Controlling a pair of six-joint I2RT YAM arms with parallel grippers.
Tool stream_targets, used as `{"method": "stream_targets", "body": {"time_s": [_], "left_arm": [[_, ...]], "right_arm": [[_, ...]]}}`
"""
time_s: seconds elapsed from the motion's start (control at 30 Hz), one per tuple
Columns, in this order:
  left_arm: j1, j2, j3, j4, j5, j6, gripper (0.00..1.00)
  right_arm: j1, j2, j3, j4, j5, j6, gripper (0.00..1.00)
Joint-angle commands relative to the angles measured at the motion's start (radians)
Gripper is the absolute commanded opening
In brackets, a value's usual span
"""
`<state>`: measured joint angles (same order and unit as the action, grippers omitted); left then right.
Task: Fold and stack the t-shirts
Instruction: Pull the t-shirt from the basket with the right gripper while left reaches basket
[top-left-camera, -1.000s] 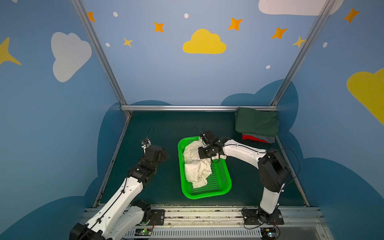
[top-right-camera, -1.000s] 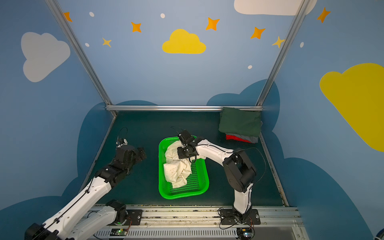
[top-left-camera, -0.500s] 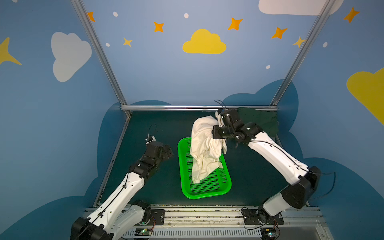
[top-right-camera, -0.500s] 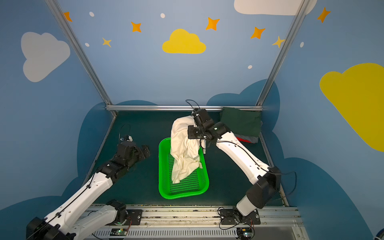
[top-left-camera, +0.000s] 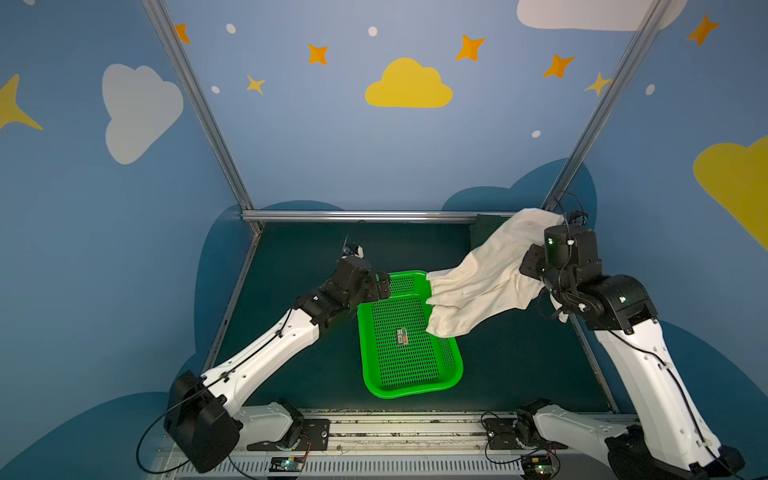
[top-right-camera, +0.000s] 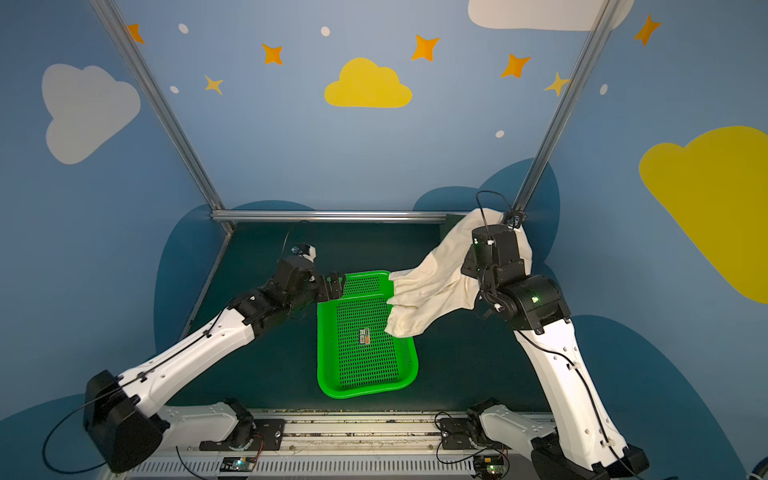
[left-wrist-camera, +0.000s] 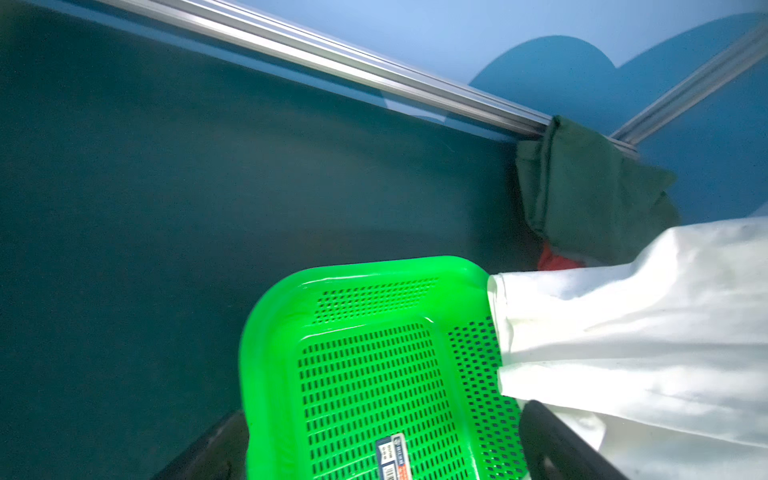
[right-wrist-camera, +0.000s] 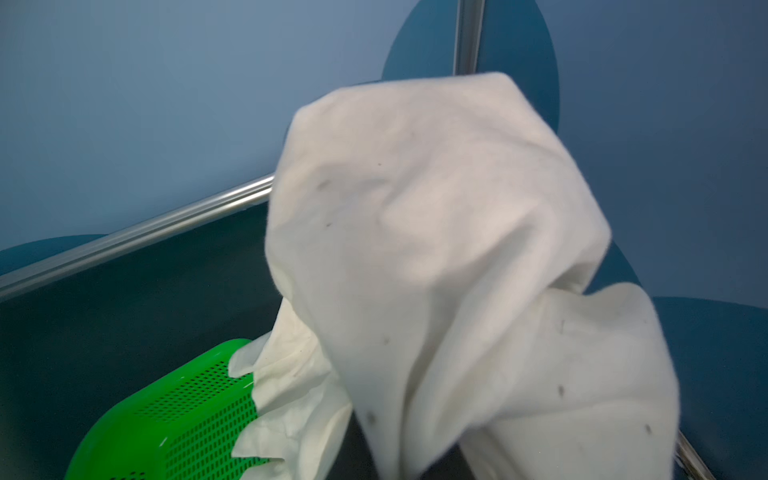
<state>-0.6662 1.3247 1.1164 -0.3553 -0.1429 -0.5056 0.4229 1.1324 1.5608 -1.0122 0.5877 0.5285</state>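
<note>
At the rear right of the table (top-left-camera: 291, 257) we note the right gripper (top-left-camera: 552, 239) held high, its fingers buried under the cream tee (top-left-camera: 482, 286). They are pressed together on the fabric, and the tee hangs from that grip. From there the cloth runs diagonally down toward the middle. Its loose lower end overlaps the right rear rim of the green basket (top-left-camera: 415, 392) in both top views; we cannot tell whether it rests on the rim or hangs just over it. Right wrist view: fabric tented across most of the frame, small dark specks on it. The left gripper (top-left-camera: 382, 286) sits at the basket's rear left corner with jaws wide apart, holding nothing. The left wrist view has one finger (left-wrist-camera: 557, 440) to each side of the basket; we cannot resolve any contact with the rim. Basket floor carries a small label (top-left-camera: 401, 336). Behind the hanging tee, in the rear right corner, a folded dark green tee (left-wrist-camera: 582, 187) lies on top of a red tee (left-wrist-camera: 555, 262), of which only an edge shows.
</note>
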Motion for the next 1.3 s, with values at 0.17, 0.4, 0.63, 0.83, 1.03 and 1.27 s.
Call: {"method": "stream_targets", "body": {"time_s": [0.17,0.4,0.63,0.83,1.03,1.27], "left_arm": [[-0.101,0.224,0.143,0.016,0.086,0.023,1.0],[-0.134,0.397,0.281,-0.002,0.171,0.023,1.0],[-0.16,0.516,0.385,-0.016,0.214,0.025,0.98],[-0.221,0.647,0.513,-0.168,0.195,0.014,0.91],[-0.245,0.719,0.526,-0.191,0.21,-0.027,0.79],[-0.244,0.776,0.551,-0.233,0.237,-0.044,0.59]], "right_arm": [[-0.136,-0.025,-0.294,0.026,-0.136,0.106,0.0],[-0.288,-0.067,-0.51,0.02,-0.154,0.143,0.0],[-0.38,-0.126,-0.598,0.08,-0.289,0.126,0.0],[-0.413,-0.16,-0.625,0.096,-0.31,0.116,0.0],[-0.437,-0.169,-0.65,0.124,-0.355,0.105,0.0],[-0.442,-0.168,-0.676,0.137,-0.407,0.113,0.0]]}}
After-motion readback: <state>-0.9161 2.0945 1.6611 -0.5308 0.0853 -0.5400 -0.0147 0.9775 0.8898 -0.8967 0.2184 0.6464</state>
